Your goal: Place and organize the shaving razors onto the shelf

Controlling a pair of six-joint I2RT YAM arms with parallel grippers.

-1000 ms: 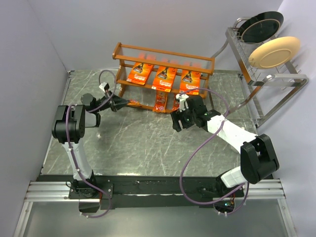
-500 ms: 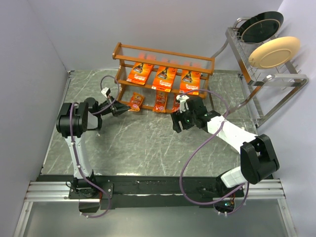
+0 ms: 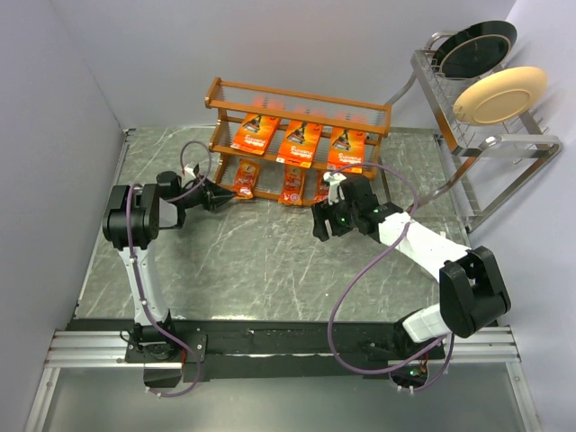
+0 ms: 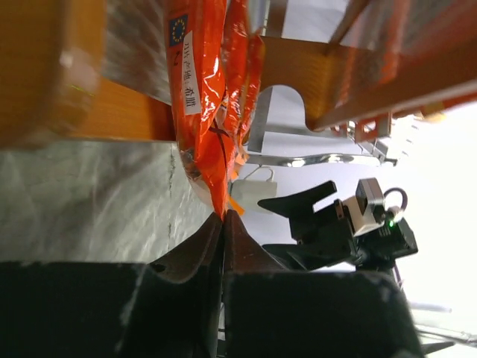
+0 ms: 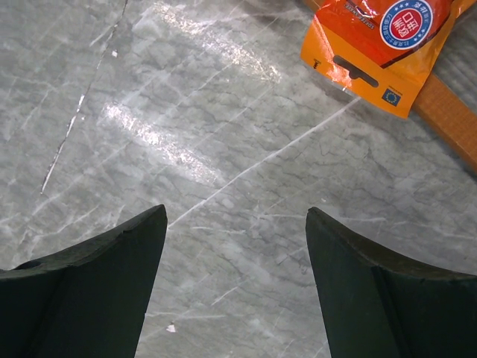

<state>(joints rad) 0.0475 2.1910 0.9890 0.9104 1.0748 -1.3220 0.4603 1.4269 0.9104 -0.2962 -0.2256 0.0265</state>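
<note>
The orange-brown shelf (image 3: 301,101) stands at the back of the table. Three large razor packs (image 3: 301,142) lie on its upper tier. My left gripper (image 3: 221,194) is shut on the edge of a small orange blister pack (image 3: 243,184) at the left end of the lower tier. In the left wrist view my fingertips (image 4: 222,216) pinch its bottom edge, and the pack (image 4: 203,112) stands against the shelf's wood (image 4: 119,112). Another small pack (image 3: 292,187) leans at the lower tier's middle and also shows in the right wrist view (image 5: 380,37). My right gripper (image 3: 321,225) is open and empty over the marble (image 5: 235,216).
A silver plate rack (image 3: 490,153) with a black plate (image 3: 477,47) and a cream plate (image 3: 499,94) stands at the right. Grey walls close off the left and back. The shelf's bottom rail (image 5: 451,112) lies just beyond my right fingers.
My left gripper has lowered the small pack at the shelf's lower tier and turned its wrist. The right arm has barely moved.
</note>
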